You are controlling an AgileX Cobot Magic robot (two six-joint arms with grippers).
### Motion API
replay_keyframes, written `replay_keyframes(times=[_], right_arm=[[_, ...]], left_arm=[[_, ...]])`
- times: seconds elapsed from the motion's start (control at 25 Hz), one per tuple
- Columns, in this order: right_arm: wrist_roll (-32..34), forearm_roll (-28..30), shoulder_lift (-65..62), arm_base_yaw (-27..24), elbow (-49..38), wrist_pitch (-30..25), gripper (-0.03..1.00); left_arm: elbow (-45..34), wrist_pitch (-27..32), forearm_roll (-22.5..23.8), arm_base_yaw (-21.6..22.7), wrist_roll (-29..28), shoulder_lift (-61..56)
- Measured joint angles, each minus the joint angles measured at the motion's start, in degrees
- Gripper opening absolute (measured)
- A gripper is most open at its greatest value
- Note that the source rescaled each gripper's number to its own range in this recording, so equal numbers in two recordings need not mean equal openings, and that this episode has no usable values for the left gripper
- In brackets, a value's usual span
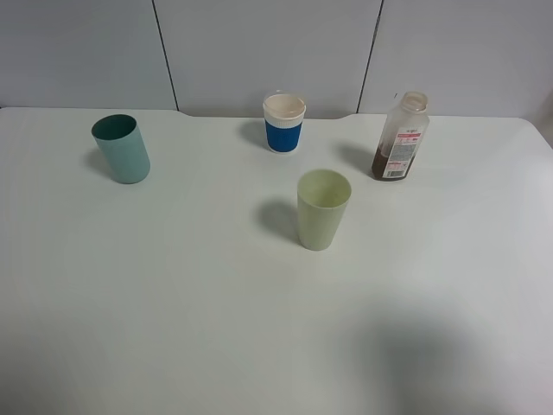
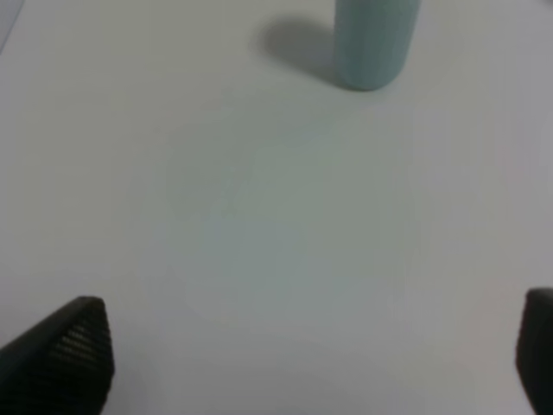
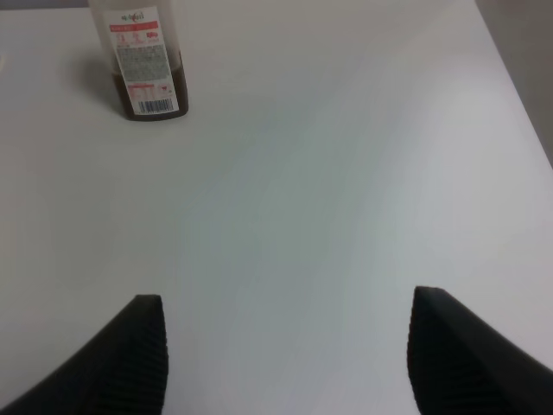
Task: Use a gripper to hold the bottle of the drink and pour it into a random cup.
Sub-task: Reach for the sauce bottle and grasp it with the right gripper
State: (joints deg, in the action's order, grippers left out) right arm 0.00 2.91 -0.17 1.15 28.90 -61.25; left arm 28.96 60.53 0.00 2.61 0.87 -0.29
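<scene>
Exterior high view: a white table (image 1: pixel 173 303) carries four things, and neither arm shows here. The small translucent plastic bottle (image 1: pixel 400 137), capless, with a white-and-red label and brown drink low inside, stands upright toward the far right. The plain pale yellow-green plastic tumbler (image 1: pixel 323 209) stands nearer the middle, apart from the bottle. A white cup with a blue band (image 1: pixel 284 123) stands behind it, and a teal-green plastic tumbler (image 1: pixel 122 149) stands far left. From this the task looks to be at its first step, the reach for the bottle, with nothing grasped or poured.

Left wrist view: the left gripper (image 2: pixel 302 354) hangs over bare table, jaws spread wide and empty, with the teal-green tumbler (image 2: pixel 373 39) ahead of it.

Right wrist view: the right gripper (image 3: pixel 289 359) is released too. Its two ribbed black fingers (image 3: pixel 117 363) are set well apart, with nothing between them and touching nothing. The bottle (image 3: pixel 147 65) stands ahead, off to one side of its line. The next move likely calls for this gripper to swing toward the bottle, straddle its body below the neck, and close without tipping it.
</scene>
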Motion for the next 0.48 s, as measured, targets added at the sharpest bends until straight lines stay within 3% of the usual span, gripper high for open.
replay_keyframes(times=[0.48], right_arm=[[0.0, 0.0, 0.0, 0.0, 0.0, 0.0, 0.42]], left_arm=[[0.0, 0.0, 0.0, 0.0, 0.0, 0.0]])
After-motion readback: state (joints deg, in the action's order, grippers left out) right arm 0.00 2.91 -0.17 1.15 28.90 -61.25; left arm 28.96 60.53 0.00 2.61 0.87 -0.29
